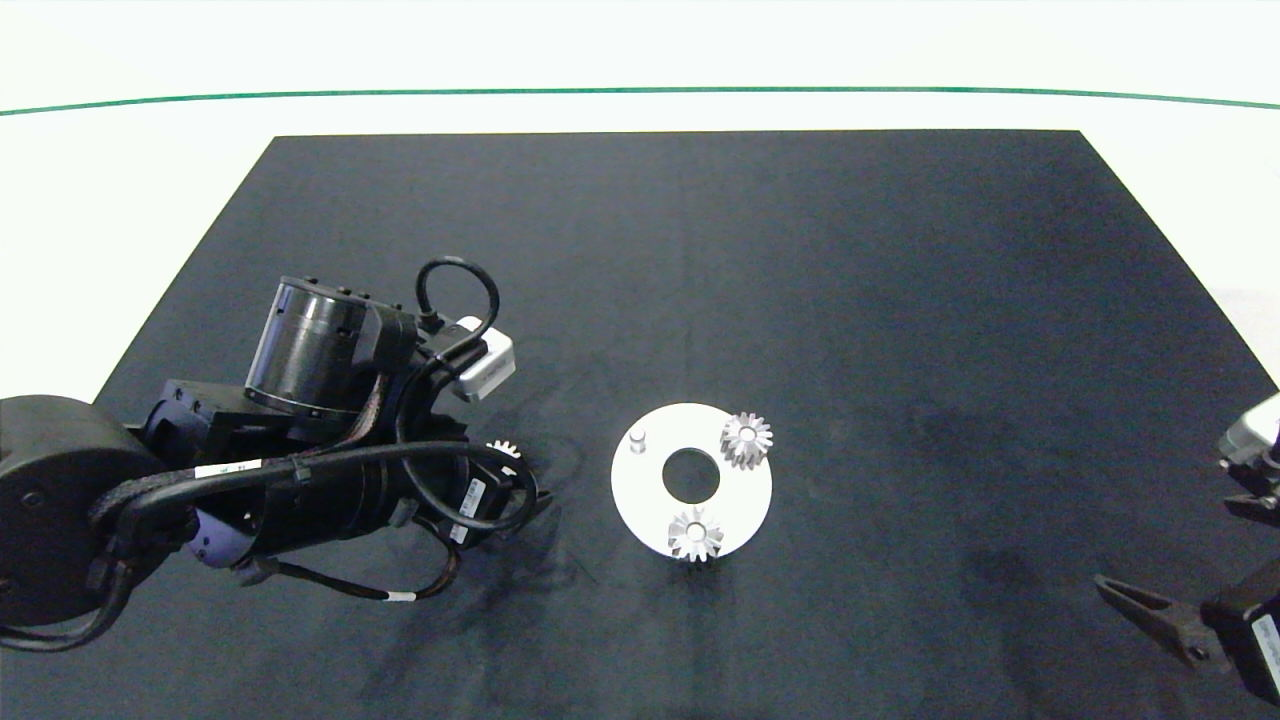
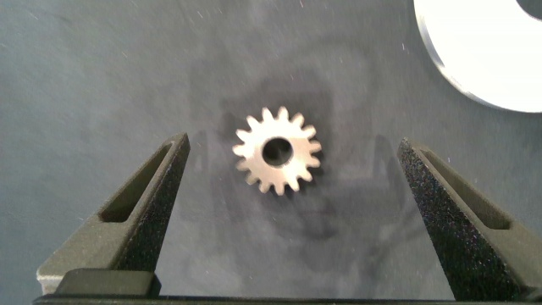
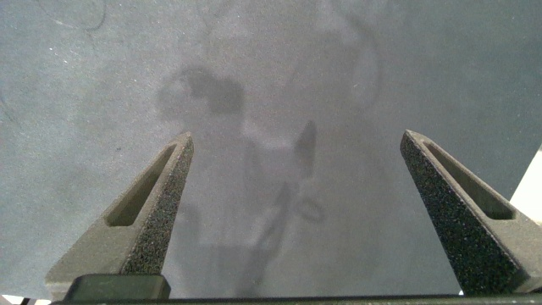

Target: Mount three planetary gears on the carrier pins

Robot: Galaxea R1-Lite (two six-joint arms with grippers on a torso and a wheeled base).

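Note:
A flat white disc point(image 1: 640, 500) with a large centre hole lies on the black mat. Two silver gears sit on its pins, one at the far right point(image 1: 747, 439) and one at the near edge point(image 1: 695, 534). The third pin point(image 1: 637, 441) stands bare at the far left. A third silver gear point(image 2: 277, 151) lies flat on the mat left of the disc, half hidden under the left arm point(image 1: 503, 450). My left gripper point(image 2: 294, 182) hangs open above it, one finger on each side, not touching. My right gripper point(image 3: 296, 195) is open over bare mat at the near right.
The white disc's edge point(image 2: 483, 51) shows in a corner of the left wrist view. The black mat point(image 1: 900, 300) covers most of a white table with a green line point(image 1: 640, 91) at the back. The right arm point(image 1: 1200, 620) rests at the mat's near right corner.

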